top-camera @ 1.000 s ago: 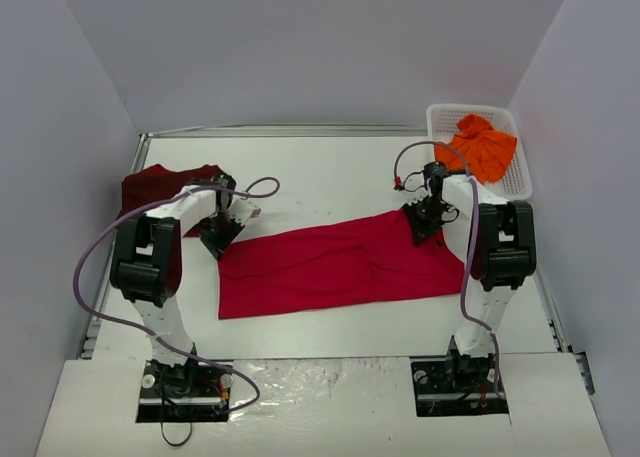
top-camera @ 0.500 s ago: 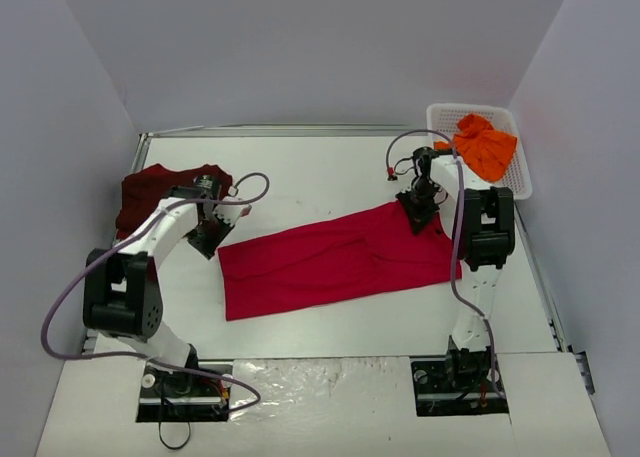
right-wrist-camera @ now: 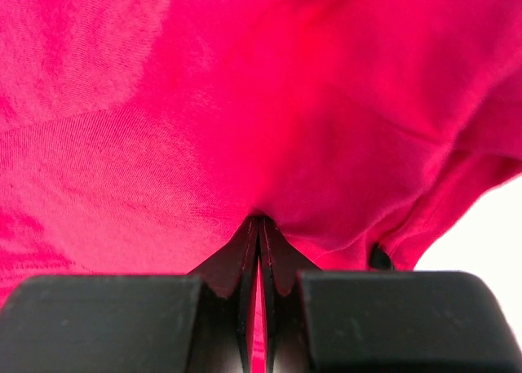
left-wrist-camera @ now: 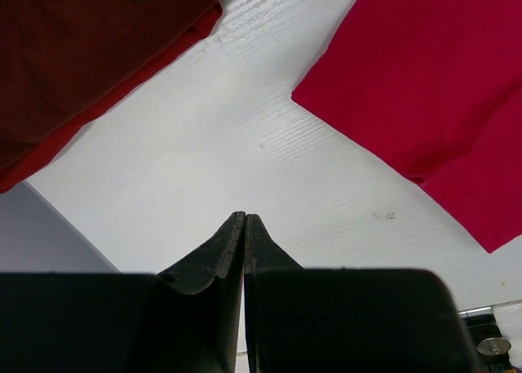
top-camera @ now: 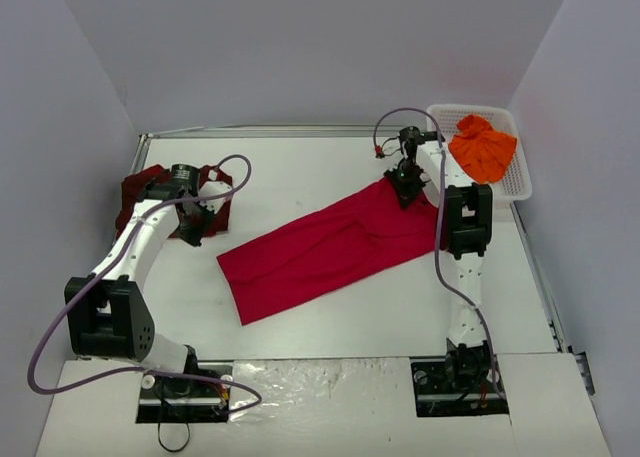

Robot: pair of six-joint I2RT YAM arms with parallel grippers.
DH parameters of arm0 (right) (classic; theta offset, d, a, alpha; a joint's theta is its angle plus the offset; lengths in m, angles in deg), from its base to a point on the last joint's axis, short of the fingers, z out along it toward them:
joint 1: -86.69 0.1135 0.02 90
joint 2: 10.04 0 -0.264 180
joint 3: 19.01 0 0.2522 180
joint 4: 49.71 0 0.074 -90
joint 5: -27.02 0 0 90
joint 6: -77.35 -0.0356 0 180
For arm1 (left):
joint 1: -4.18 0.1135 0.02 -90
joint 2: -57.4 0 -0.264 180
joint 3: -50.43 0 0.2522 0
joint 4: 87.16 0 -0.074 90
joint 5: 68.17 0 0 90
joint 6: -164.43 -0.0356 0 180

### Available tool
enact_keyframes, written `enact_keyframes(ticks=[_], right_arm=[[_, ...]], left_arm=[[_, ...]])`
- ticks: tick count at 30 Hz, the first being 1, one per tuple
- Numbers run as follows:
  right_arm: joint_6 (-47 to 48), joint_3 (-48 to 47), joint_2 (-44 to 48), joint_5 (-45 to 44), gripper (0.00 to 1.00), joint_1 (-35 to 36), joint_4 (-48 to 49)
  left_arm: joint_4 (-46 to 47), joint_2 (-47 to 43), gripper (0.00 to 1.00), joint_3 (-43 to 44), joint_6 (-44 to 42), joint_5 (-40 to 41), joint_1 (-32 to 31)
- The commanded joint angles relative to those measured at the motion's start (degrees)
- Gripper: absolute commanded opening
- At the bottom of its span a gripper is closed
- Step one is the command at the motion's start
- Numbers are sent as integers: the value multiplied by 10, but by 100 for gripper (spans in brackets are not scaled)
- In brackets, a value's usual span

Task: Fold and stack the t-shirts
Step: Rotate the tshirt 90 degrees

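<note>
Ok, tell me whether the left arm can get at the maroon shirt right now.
Probably yes. The left gripper hangs shut and empty close by the maroon shirt, with only bare table between them. It would have to open first.

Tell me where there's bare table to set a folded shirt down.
Bare table lies beyond the red t-shirt, between the maroon t-shirt and the right gripper; another patch lies between it and the arm bases. Crowded beside the basket.
</note>
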Motion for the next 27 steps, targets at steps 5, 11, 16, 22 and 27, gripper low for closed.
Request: enact_keyframes(ticks=[5,11,16,22,27], right_arm=[[14,-142,-154,14,0,24,71],[22,-273,-213,-1,0,44,77],[36,-295,-216,-14,1,80,140],[69,-295,-208,-36,9,137,235],[91,-297,-208,-51,16,168,274]], left_arm=[[-18,-17,2,25,0,0,8],[-23,-7,2,38,4,13,16],[-23,8,2,47,10,21,18],[-25,17,2,37,18,29,19],[-22,12,2,27,18,34,26]])
